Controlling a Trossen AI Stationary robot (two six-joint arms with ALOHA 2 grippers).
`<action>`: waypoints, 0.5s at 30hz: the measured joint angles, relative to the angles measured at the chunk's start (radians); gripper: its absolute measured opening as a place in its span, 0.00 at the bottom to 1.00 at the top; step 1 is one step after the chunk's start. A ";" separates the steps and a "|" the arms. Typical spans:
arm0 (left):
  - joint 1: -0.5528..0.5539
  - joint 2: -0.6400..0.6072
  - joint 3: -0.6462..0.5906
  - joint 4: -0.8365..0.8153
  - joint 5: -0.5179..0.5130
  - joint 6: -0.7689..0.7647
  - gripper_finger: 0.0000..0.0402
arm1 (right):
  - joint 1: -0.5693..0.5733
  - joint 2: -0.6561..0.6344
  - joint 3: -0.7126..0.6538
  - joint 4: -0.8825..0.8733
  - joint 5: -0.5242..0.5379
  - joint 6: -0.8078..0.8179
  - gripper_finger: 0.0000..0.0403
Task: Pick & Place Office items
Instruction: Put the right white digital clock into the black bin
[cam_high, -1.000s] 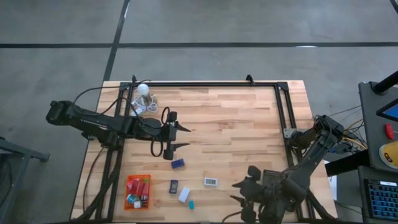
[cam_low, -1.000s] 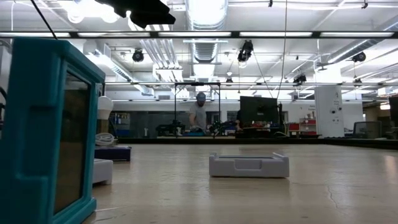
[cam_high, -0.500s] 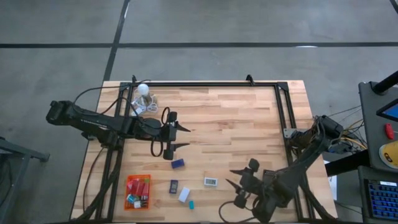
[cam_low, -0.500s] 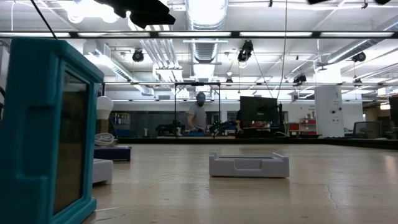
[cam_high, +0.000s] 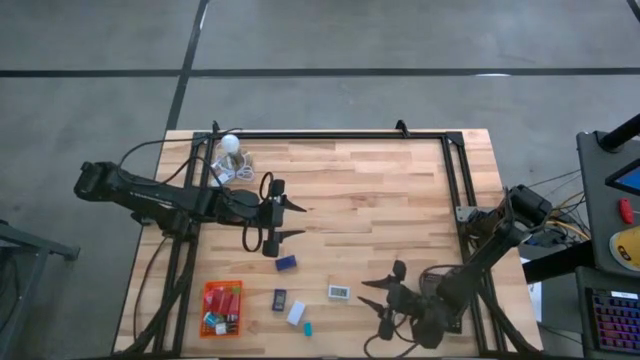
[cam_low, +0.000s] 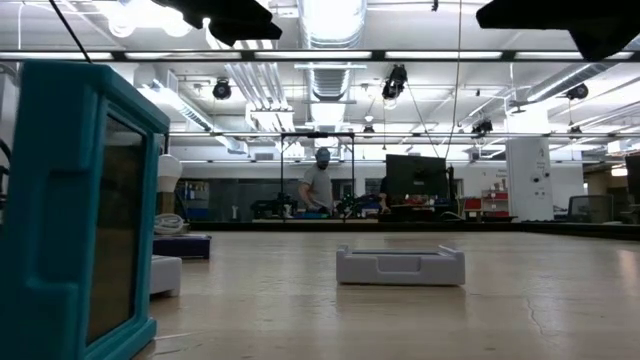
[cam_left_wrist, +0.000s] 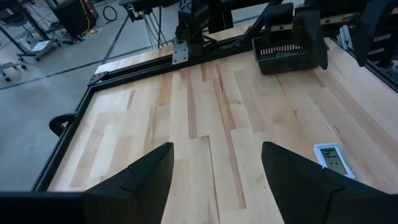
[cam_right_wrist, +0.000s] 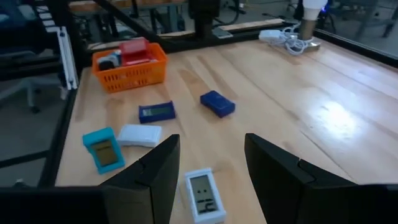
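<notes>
R arm (cam_high: 385, 300) moved nearer white item (cam_high: 339, 292); orange tray (cam_high: 221, 308) beyond.

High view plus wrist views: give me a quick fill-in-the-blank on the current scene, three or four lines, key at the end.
1. The orange tray sits near the table's ____ front corner.
2. The right tool hovers with its fingers ____ beside the white display piece.
3. The small piece nearest the left tool is ____ in colour.
4. The left tool holds ____.

Missing words: left; open; navy; nothing
</notes>
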 joint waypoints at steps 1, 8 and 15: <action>0.000 0.000 0.000 0.000 0.000 0.000 0.62 | -0.003 0.000 -0.013 0.028 -0.002 -0.007 0.44; 0.000 0.000 0.000 0.000 0.000 -0.003 0.62 | -0.057 0.010 -0.068 0.092 -0.040 0.035 0.44; 0.000 0.000 0.000 0.000 0.000 -0.003 0.62 | -0.161 0.130 -0.055 0.206 -0.287 -0.039 0.44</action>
